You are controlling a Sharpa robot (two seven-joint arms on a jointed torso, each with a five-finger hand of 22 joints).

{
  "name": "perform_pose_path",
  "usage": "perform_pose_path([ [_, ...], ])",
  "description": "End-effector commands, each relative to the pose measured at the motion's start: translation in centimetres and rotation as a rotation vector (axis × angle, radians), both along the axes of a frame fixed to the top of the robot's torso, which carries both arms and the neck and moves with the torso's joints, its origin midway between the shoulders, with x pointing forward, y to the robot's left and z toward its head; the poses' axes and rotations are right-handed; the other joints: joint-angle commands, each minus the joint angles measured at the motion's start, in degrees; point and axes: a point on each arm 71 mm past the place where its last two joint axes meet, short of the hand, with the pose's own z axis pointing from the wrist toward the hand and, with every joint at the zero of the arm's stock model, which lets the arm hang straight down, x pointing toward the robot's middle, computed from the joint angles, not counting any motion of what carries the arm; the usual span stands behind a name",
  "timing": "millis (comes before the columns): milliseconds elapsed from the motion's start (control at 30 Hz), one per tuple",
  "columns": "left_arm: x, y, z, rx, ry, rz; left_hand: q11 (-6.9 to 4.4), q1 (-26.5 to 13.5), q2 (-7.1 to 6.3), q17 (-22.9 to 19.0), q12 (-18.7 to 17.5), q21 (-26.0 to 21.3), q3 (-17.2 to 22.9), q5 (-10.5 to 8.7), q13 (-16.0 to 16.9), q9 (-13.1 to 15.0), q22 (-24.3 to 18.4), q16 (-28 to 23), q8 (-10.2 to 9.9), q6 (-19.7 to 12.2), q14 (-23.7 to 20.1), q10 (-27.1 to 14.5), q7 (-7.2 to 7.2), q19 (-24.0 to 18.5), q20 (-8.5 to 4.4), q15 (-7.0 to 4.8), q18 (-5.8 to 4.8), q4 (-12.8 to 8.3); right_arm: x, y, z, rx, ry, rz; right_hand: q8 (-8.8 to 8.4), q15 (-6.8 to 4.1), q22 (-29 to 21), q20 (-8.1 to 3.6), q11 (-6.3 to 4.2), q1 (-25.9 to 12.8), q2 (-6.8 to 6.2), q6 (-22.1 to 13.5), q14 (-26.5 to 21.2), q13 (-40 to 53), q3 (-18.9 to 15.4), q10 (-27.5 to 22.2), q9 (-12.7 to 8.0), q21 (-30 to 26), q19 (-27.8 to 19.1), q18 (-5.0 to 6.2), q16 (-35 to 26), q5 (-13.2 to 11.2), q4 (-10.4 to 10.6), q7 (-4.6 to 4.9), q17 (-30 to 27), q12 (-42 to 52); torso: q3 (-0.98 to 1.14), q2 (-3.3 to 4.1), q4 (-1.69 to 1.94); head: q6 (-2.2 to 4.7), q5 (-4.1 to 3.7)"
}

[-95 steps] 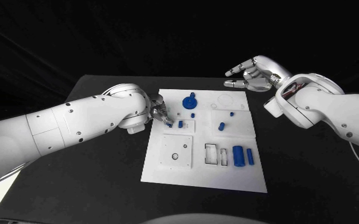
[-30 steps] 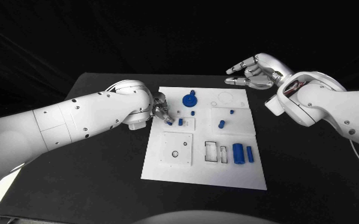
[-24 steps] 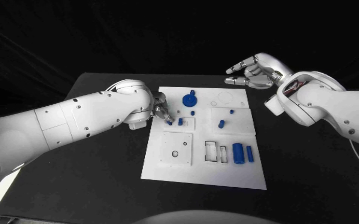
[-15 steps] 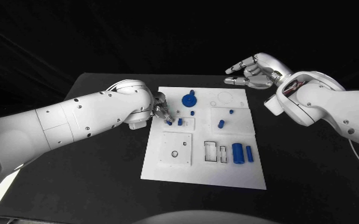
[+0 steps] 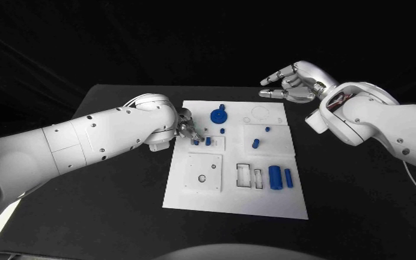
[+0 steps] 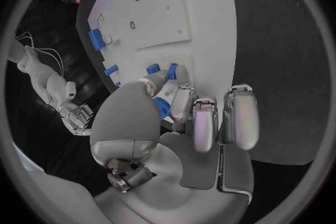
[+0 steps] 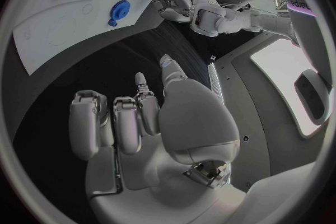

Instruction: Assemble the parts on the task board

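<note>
Small blue plastic peg on the white rectangular task board sits pinched at the left hand's fingertips; right hand hovers apart, fingers loosely spread, empty.

Black table under board, matte surface, far edge meets dark backdrop.

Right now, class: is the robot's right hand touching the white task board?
Apart. In the head view the right hand hovers beyond the far right corner of the task board, with black table showing between them.
</note>
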Motion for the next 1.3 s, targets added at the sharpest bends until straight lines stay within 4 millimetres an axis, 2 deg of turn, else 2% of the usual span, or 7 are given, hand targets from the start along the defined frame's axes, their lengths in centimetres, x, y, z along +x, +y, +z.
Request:
perform_pose_path([
  [33,-0.2,0.0,-0.5,0.028,0.026,-0.016,0.12,-1.3,-0.48,15.1,0.1,0.2,-1.6,-0.15,-0.1,-0.1,5.8,0.2,-0.1,-0.1,5.9,0.1,0.53,3.3,-0.36,-0.42,-0.89,0.8,-0.1,0.1,0.0,-0.003,0.003,0.017,0.32,-0.07,-0.1,0.08,0.05,0.4,0.23,-0.1,4.7,6.6,-0.5,-0.5,0.1,-0.2,-0.3,1.1,-0.3,-0.3,0.0,-0.14,9.7,-0.2,0.01,0.01,0.03,0.03,-0.03],
  [367,0.0,0.3,-0.4,0.026,0.007,0.003,0.1,-2.8,-0.84,15.1,0.0,0.2,-6.7,-0.15,-0.1,-0.2,5.9,0.2,0.2,0.1,5.9,0.0,0.53,3.3,-0.42,-0.46,-0.9,3.1,-0.1,0.1,0.0,-0.003,0.003,0.018,0.3,-0.06,-0.2,0.08,0.06,0.3,0.25,-0.1,4.6,6.6,-0.6,-0.6,0.1,-0.3,-0.4,1.13,-0.4,-0.3,0.1,-0.12,9.5,-0.4,-0.03,0.0,0.03,0.06,0.09],
  [667,0.0,0.6,-0.2,-0.051,-0.008,0.053,0.13,-2.4,0.23,15.1,-1.4,-1.2,-13.6,0.13,-1.9,-0.2,4.4,0.2,0.6,-0.7,5.9,-1.1,0.57,2.8,-0.55,-0.57,-0.52,5.6,0.0,0.1,-0.1,-0.005,0.007,0.02,0.28,-0.06,-0.4,0.08,0.07,0.2,0.26,-0.2,4.6,6.5,-0.6,-0.7,0.0,-0.4,-0.5,1.17,-0.5,-0.3,0.1,-0.12,9.4,-0.5,-0.05,0.01,-0.04,0.29,0.0],
  [1067,0.0,1.4,0.8,-0.326,-0.044,0.166,2.85,0.1,1.21,12.3,-18.9,-14.8,-20.1,0.42,-22.5,-1.9,-10.0,-1.7,-0.8,-8.7,5.1,-16.3,3.63,-2.2,1.24,1.54,2.58,5.8,0.0,0.0,-0.2,-0.007,0.01,0.018,0.28,-0.06,-0.4,0.08,0.07,0.2,0.26,-0.2,4.6,6.5,-0.6,-0.7,0.0,-0.4,-0.5,1.17,-0.5,-0.3,0.1,-0.12,9.4,-0.5,0.01,-0.02,0.06,0.45,-0.27],
  [1133,0.0,1.4,1.0,-0.385,-0.057,0.174,3.84,0.4,1.42,4.5,-21.9,-24.9,-20.5,0.44,-25.7,-2.7,-19.9,-7.6,-1.1,-10.4,2.2,-19.8,4.56,-6.3,2.05,2.28,4.46,5.8,0.0,0.0,-0.2,-0.007,0.01,0.018,0.28,-0.06,-0.4,0.08,0.07,0.2,0.26,-0.2,4.6,6.5,-0.6,-0.7,0.0,-0.4,-0.5,1.17,-0.5,-0.3,0.1,-0.12,9.4,-0.5,-0.01,-0.02,0.05,0.49,-0.29],
  [1200,0.0,1.3,1.3,-0.462,-0.068,0.169,5.23,0.9,1.73,-9.6,-24.1,-41.5,-20.5,0.46,-27.8,-3.9,-35.4,-20.1,-1.5,-12.9,-4.6,-23.3,6.01,-13.4,3.29,3.63,7.05,5.8,0.1,0.0,-0.2,-0.007,0.011,0.018,0.27,-0.05,-0.5,0.08,0.08,0.1,0.31,-0.2,4.6,6.5,-0.8,-0.7,0.0,-0.4,-0.5,1.18,-0.5,-0.3,0.2,-0.1,9.3,-0.5,-0.02,0.01,0.01,0.5,-0.35],
  [1300,0.1,1.1,1.8,-0.559,-0.101,0.146,8.01,1.7,1.3,-29.4,-28.2,-48.9,-21.2,0.59,-30.9,-5.7,-39.9,-40.1,-3.0,-17.4,-18.0,-30.2,8.63,-18.4,5.27,6.48,6.69,5.7,0.1,0.0,-0.2,-0.008,0.012,0.017,0.27,-0.05,-0.5,0.08,0.08,0.1,0.31,-0.2,4.6,6.5,-0.8,-0.7,0.0,-0.4,-0.5,1.18,-0.5,-0.3,0.2,-0.1,9.3,-0.5,-0.04,0.01,0.0,0.59,-0.47],
])
